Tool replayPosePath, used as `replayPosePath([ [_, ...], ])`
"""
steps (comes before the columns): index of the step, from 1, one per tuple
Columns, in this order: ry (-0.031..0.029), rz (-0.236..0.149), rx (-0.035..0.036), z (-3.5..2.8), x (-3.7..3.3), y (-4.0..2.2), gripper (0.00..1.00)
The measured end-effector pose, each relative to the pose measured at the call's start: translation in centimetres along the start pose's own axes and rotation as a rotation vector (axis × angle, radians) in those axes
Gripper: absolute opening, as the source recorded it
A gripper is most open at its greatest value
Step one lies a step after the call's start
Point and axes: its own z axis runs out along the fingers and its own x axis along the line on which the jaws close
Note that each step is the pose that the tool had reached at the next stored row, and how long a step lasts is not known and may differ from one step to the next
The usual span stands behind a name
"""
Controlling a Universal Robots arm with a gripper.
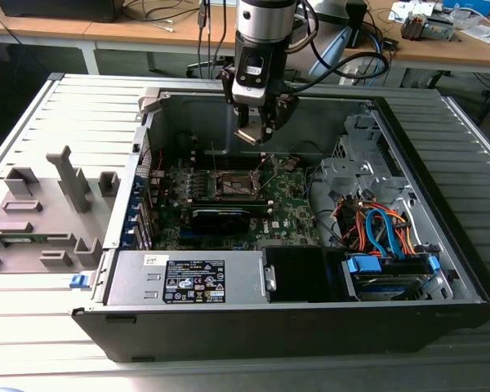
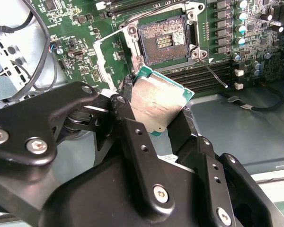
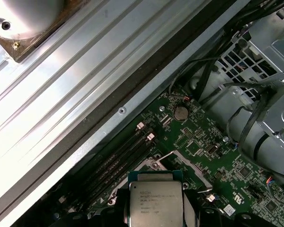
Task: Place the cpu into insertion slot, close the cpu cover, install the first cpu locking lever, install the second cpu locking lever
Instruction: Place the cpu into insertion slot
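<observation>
Above green motherboard [image 2: 68,21], pincer [image 2: 156,112] grips square silver-topped, green-edged cpu [image 2: 160,100].

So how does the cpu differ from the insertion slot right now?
The cpu is held tilted in the gripper, above the board; the insertion slot lies flat on it, empty. The cpu's top is silver-grey metal; the slot shows a brownish pin field. Both are square.

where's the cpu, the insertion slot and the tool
cpu [image 2: 156,101], second wrist view, middle of its metal top
insertion slot [image 2: 163,41], second wrist view, centre of the pin field
tool [image 1: 258,132], exterior view, between its fingertips
</observation>
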Motion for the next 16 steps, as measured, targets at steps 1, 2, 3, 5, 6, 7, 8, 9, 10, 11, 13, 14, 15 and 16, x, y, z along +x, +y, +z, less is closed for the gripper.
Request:
replayPosePath([
  [1, -0.0001, 0.002, -0.0001, 0.01, 0.0, 0.0, 0.55],
  [2, -0.0001, 0.005, -0.0001, 0.01, 0.0, 0.0, 0.55],
  [3, -0.0003, 0.007, -0.0001, 0.02, 0.0, 0.0, 0.55],
  [5, -0.0004, 0.009, -0.0002, 0.03, 0.0, 0.0, 0.55],
  [6, -0.0005, 0.012, -0.0002, 0.03, 0.0, 0.0, 0.55],
  [7, -0.0006, 0.013, -0.0002, 0.04, 0.0, 0.0, 0.55],
  [8, -0.0006, 0.015, -0.0001, 0.04, 0.0, 0.0, 0.55],
  [9, -0.0008, 0.017, -0.0002, 0.04, 0.0, 0.0, 0.55],
  [10, -0.0008, 0.02, -0.0002, 0.05, 0.0, 0.0, 0.55],
  [11, -0.0009, 0.021, -0.0003, 0.06, 0.0, 0.0, 0.55],
  [13, -0.0011, 0.024, -0.0003, 0.07, 0.0, 0.0, 0.55],
  [14, -0.0012, 0.028, -0.0003, 0.07, 0.0, 0.0, 0.55],
  [15, -0.0013, 0.03, -0.0003, 0.08, 0.0, 0.0, 0.55],
  [16, -0.0013, 0.031, -0.0003, 0.08, 0.0, 0.0, 0.55],
])
